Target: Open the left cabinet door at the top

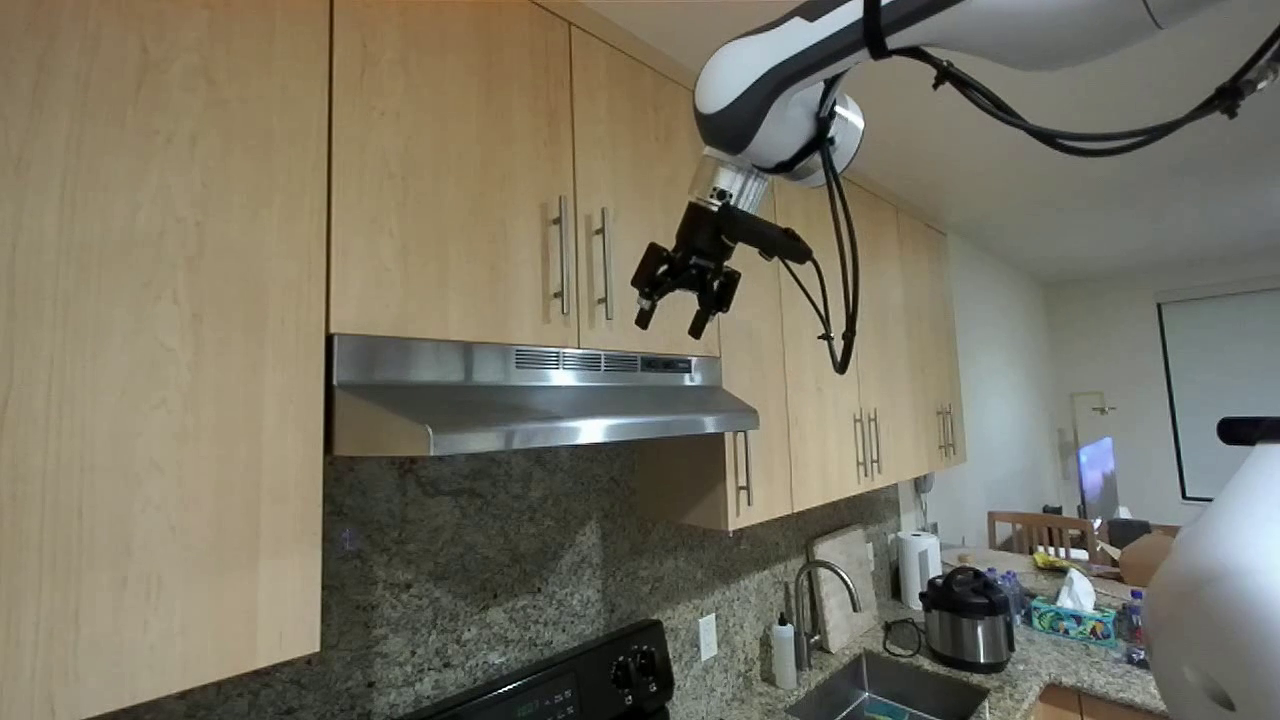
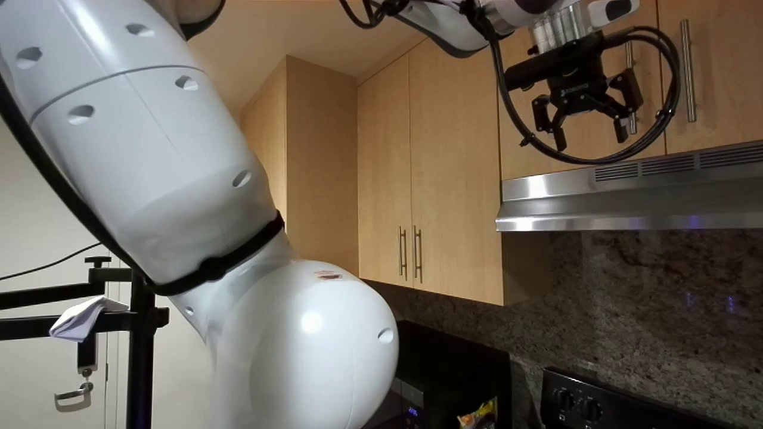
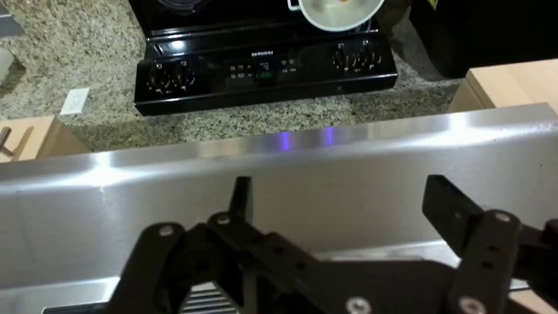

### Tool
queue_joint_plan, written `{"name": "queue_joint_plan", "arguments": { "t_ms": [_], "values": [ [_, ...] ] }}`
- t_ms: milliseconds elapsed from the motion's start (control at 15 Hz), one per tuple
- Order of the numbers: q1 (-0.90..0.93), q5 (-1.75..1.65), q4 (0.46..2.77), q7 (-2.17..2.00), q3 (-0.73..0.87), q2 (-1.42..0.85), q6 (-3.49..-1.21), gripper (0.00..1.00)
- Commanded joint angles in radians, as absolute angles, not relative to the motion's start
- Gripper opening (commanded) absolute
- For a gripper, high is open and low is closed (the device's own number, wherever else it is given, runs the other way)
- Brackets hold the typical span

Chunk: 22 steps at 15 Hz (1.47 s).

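Observation:
The left cabinet door (image 1: pixel 450 180) is light wood and closed, above the steel hood. Its vertical bar handle (image 1: pixel 563 256) runs along its right edge. This door also shows in an exterior view (image 2: pixel 518 164), where my gripper and cables partly hide it and its handle (image 2: pixel 633 123). The twin door (image 1: pixel 640 140) beside it has its handle (image 1: pixel 606 263) along the left edge and is closed. My gripper (image 1: pixel 670 322) is open and empty, pointing down, apart from both handles. It also shows in an exterior view (image 2: pixel 591 140) and in the wrist view (image 3: pixel 338 187), above the hood.
The steel hood (image 1: pixel 540 410) juts out below the two doors. Longer cabinet doors (image 1: pixel 160 300) flank it. The black stove panel (image 3: pixel 266 74) and a white pot (image 3: pixel 340 13) lie below. A cable loop (image 1: pixel 850 300) hangs beside the gripper.

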State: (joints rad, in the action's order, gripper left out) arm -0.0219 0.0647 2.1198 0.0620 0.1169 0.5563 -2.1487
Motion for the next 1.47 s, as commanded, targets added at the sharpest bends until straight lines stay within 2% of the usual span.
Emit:
{"name": "queue_joint_plan", "arguments": {
  "t_ms": [0, 267, 667, 867, 1133, 1400],
  "values": [
    [-0.030, 0.070, 2.112, 0.061, 0.108, 0.550, -2.160, 1.00],
    [-0.017, 0.096, 2.107, 0.075, 0.122, 0.537, -2.186, 1.00],
    [0.124, 0.377, 2.091, 0.273, 0.237, 0.368, -2.641, 1.00],
    [0.264, 0.567, 2.065, 0.468, 0.328, 0.307, -2.837, 1.00],
    [0.454, 0.791, 2.004, 0.716, 0.450, 0.313, -2.990, 1.00],
    [0.749, 0.951, 1.905, 0.994, 0.657, 0.351, -3.085, 1.00]
  ]
}}
